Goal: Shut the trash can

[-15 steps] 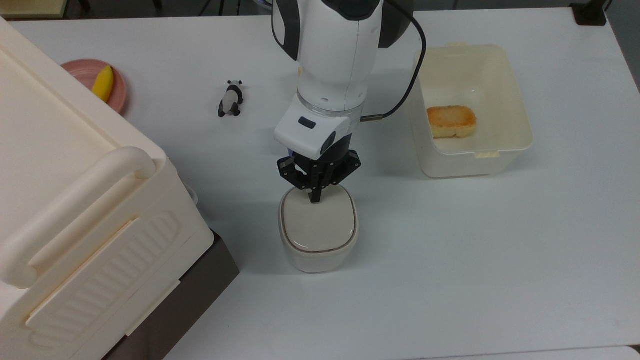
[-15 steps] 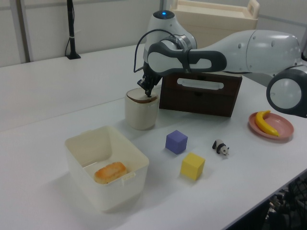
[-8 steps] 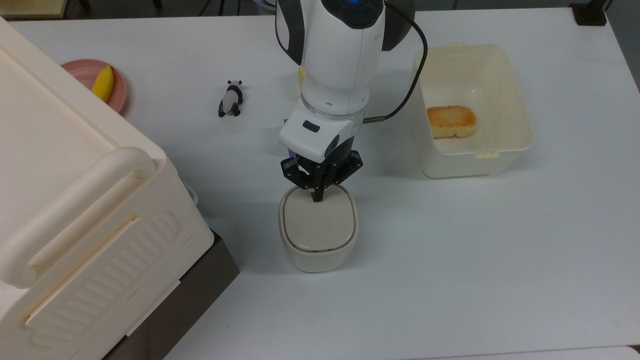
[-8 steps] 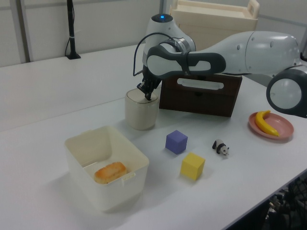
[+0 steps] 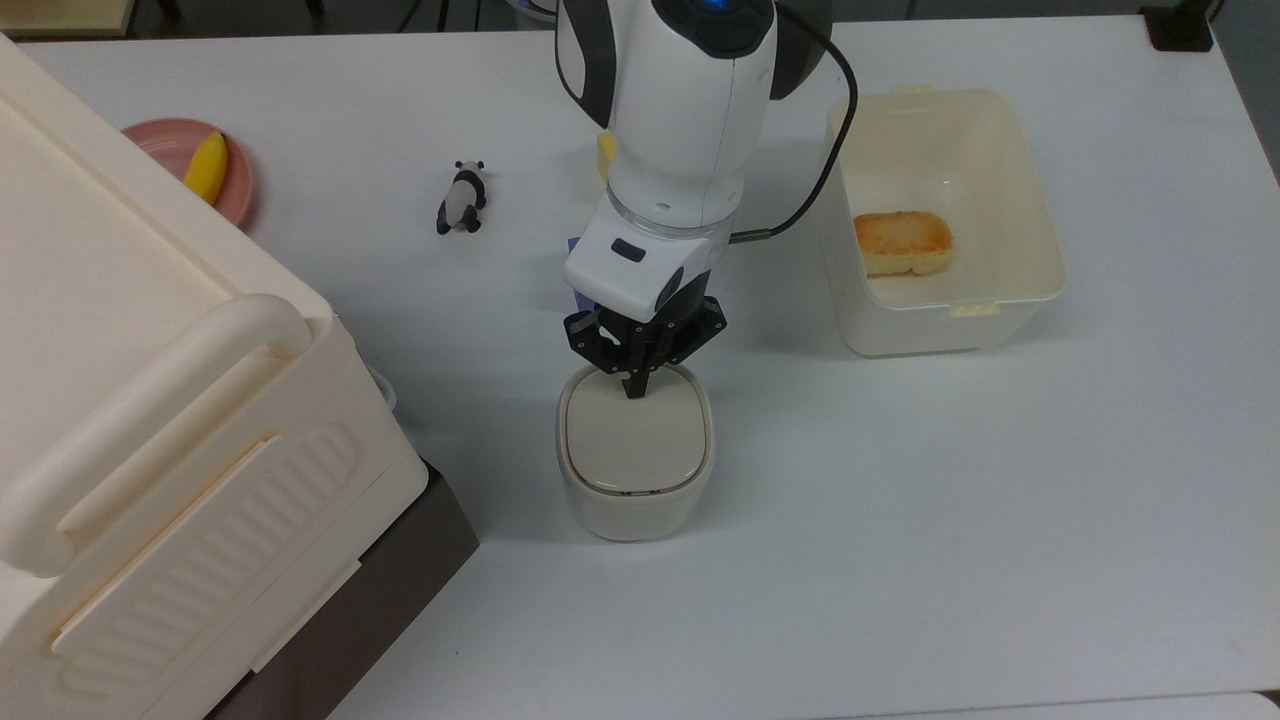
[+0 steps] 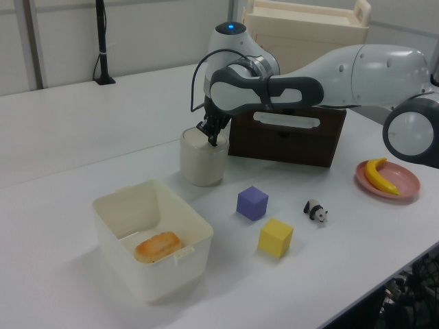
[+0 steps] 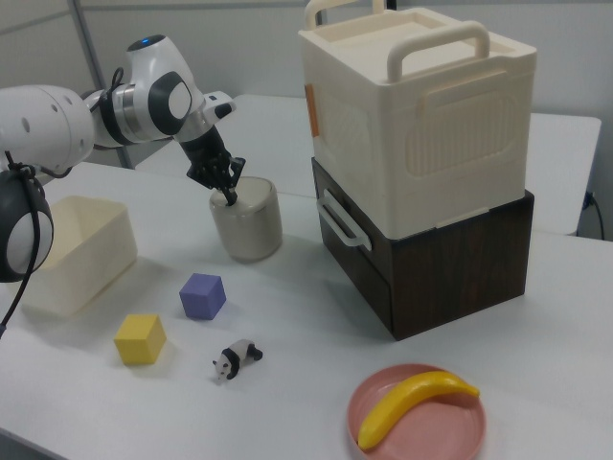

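The trash can (image 5: 634,460) stands near the middle of the desk (image 5: 900,500), just right of the big ribbed box (image 5: 150,400) in the top view, with the lidless tub (image 5: 1040,260) well apart on the top view's right. Its flap lid (image 5: 637,438) looks flush with the rim, so the closing seems nearly or fully done. The hand (image 5: 633,392) has its fingers pinched together, gripping nothing, with the tips at the lid's near edge. The risk from here: pressing so close to one edge could tip or slide the light can, and if the latch has not caught, the flap may spring up once the pressure is released.
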